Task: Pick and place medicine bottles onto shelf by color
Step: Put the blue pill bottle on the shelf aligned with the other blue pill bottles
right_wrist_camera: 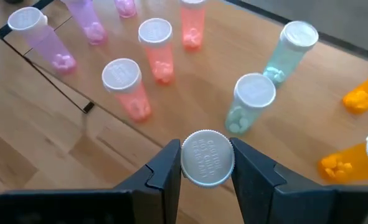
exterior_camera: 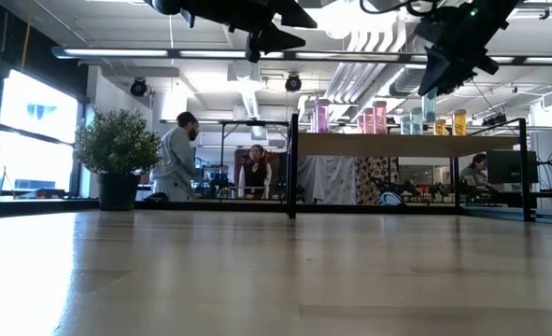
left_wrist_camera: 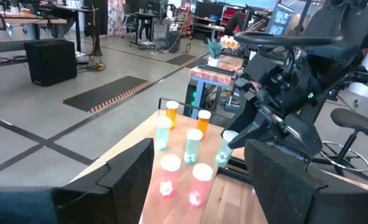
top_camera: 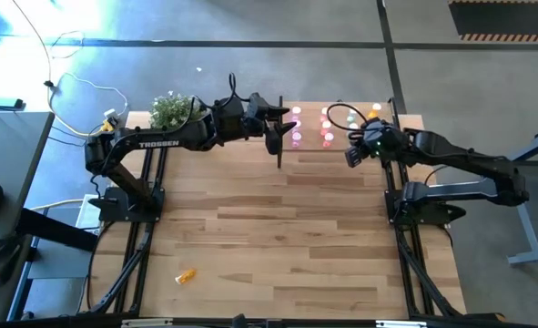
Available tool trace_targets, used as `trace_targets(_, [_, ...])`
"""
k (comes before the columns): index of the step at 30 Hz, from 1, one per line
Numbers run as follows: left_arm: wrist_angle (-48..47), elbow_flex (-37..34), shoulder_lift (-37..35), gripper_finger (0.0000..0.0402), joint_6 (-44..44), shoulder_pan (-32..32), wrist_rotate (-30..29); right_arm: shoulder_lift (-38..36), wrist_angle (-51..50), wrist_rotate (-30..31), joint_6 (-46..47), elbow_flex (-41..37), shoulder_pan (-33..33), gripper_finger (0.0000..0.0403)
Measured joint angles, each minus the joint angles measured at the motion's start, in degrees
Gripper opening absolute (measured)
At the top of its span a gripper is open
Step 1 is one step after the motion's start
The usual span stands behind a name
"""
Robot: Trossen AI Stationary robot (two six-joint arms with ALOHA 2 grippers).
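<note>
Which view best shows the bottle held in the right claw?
Right wrist view: the right claw grips the white-capped bottle from both sides. Left wrist view shows its pale green body; low view only glimpses it; high view hides it.

Only legible txt: "TROSSEN" in white caps on the left arm [top_camera: 159,142], high view. Embossed lettering on the white cap [right_wrist_camera: 207,157] in right wrist view is too small to read.

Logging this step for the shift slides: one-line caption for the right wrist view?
Right gripper shut on a white-capped bottle over the shelf, beside green, pink and orange bottles.
</note>
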Motion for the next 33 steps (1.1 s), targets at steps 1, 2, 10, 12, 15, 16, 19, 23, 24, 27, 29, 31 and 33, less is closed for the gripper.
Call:
trace_targets(1, [0.0,0.0,0.0,0.0243,0.0,0.0,0.0,0.1,0.3,0.0,-0.4,-0.1,-0.3,0.0108])
trace_targets(2, [-0.1,0.0,0.0,0.0243,0.0,0.0,0.0,0.3,0.8,0.0,-0.9,-0.1,-0.7,0.0108])
trace_targets(10, [-0.1,0.0,0.0,0.0243,0.7,0.0,0.0,4.3,3.9,-1.9,-4.3,-0.1,-3.6,0.0108])
trace_targets(12, [-0.1,0.0,0.0,0.0243,1.1,0.0,0.0,5.1,3.9,-2.0,-4.3,-0.1,-4.0,0.0108])
trace_targets(15, [-0.1,0.0,0.0,0.0243,1.0,0.0,0.0,5.9,3.9,-1.7,-4.8,-0.1,-4.9,0.0108])
trace_targets(16, [-0.1,0.0,0.0,0.0243,1.0,0.0,0.0,6.0,4.0,-1.7,-4.9,-0.1,-5.2,0.0108])
trace_targets(19, [-0.1,0.0,0.0,0.0243,0.9,0.0,0.0,6.0,4.0,-1.7,-5.1,-0.1,-5.8,0.0108])
trace_targets(23, [-0.1,0.0,0.0,0.0243,0.9,0.0,0.0,6.0,4.4,-1.7,-5.5,-0.1,-6.9,0.0108])
trace_targets(24, [-0.1,0.0,0.0,0.0243,0.9,0.0,0.0,6.0,4.8,-1.6,-5.8,-0.1,-7.1,0.0108])
trace_targets(27, [-0.1,0.0,0.0,0.0243,0.9,0.0,0.0,6.0,5.5,-1.5,-6.5,-0.1,-7.9,0.0108])
trace_targets(29, [-0.1,0.0,0.0,0.0243,0.9,0.0,0.0,6.0,5.5,-2.2,-6.5,-0.1,-8.4,0.0108])
trace_targets(31, [-0.1,0.0,0.0,0.0243,1.2,0.0,0.0,6.0,5.5,-2.8,-6.5,-0.1,-8.7,0.0108])
trace_targets(33, [-0.1,0.0,0.0,0.0243,2.2,0.0,0.0,6.0,5.4,-3.0,-6.4,-0.1,-8.7,0.0108])
